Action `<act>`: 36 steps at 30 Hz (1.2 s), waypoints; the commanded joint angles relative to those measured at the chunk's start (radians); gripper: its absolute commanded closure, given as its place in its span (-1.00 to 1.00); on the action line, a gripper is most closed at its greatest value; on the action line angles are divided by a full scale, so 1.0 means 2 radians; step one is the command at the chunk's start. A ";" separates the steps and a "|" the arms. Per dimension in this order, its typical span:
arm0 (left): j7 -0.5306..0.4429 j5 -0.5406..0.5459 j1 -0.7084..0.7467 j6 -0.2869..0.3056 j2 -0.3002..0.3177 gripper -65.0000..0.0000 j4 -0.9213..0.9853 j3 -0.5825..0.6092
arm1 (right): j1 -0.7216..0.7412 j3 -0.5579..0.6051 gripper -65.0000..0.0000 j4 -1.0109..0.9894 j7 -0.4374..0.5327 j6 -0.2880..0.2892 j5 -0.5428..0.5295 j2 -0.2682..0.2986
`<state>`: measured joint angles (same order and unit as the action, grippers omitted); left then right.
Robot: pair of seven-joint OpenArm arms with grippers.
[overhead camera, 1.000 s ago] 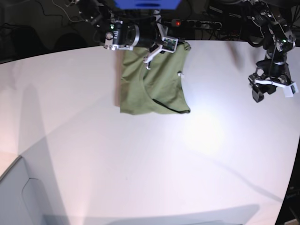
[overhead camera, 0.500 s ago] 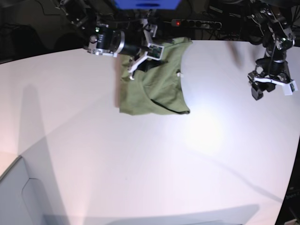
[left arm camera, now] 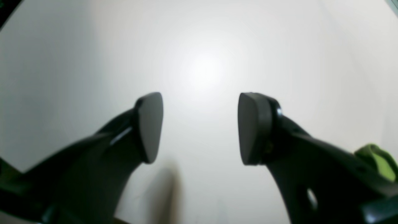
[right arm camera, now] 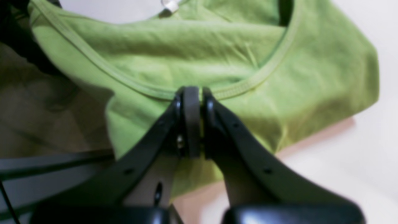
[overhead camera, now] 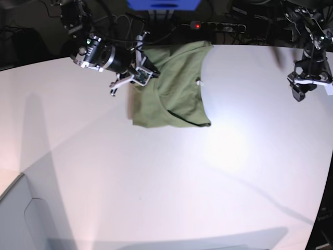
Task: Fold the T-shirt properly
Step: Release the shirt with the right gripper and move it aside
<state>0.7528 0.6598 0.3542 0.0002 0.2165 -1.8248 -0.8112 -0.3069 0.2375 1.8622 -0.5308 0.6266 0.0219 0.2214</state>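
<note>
The olive-green T-shirt (overhead camera: 174, 88) lies folded flat at the back middle of the white table (overhead camera: 166, 177); its white tag (overhead camera: 199, 82) sits on the right fold. My right gripper (overhead camera: 149, 72) hangs at the shirt's upper-left edge. In the right wrist view that gripper (right arm camera: 196, 91) is shut, pads pressed together. No cloth shows between them. The T-shirt (right arm camera: 217, 56) spreads beyond the tips, and a hem seam crosses behind them. My left gripper (overhead camera: 299, 92) is far to the right, away from the shirt. In the left wrist view it (left arm camera: 200, 127) stands open over bare table.
A black power strip (overhead camera: 218, 25) with a red light and cables lies along the table's dark back edge. A grey panel (overhead camera: 21, 219) fills the lower-left corner. A bright lamp glare (overhead camera: 226, 148) sits on the table below the shirt.
My right arm has drawn back to the left, from over the shirt's top to its upper-left edge. The shirt stays flat. My left arm has shifted slightly up and to the right.
</note>
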 commanded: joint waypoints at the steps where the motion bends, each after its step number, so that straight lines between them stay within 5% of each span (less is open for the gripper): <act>1: -0.011 0.005 -0.001 0.000 0.009 -0.13 -0.006 -0.008 | -0.005 -0.012 1.00 0.008 0.010 0.008 -0.008 0.002; 15: -0.011 0.010 0.001 0.000 0.021 -0.13 0.011 -0.013 | -0.010 -0.081 1.00 -0.033 0.010 0.009 -0.009 0.012; 20: -0.011 0.010 0.000 0.000 0.021 -0.13 0.011 -0.013 | -0.039 -0.106 1.00 0.042 0.010 0.009 -0.010 0.012; 25: -0.011 0.010 -0.001 0.000 0.021 -0.13 0.011 -0.011 | -0.076 -0.072 1.00 0.102 0.009 0.009 -0.008 0.006; 36: -0.011 0.010 -0.002 0.000 0.021 -0.13 0.011 -0.011 | -0.078 -0.024 1.00 0.023 0.011 0.007 -0.006 0.010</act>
<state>0.7494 0.6731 0.3523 0.0002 0.2436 -1.7889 -0.8261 -0.4629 0.1909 1.8923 -0.5308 0.6270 0.0250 0.2363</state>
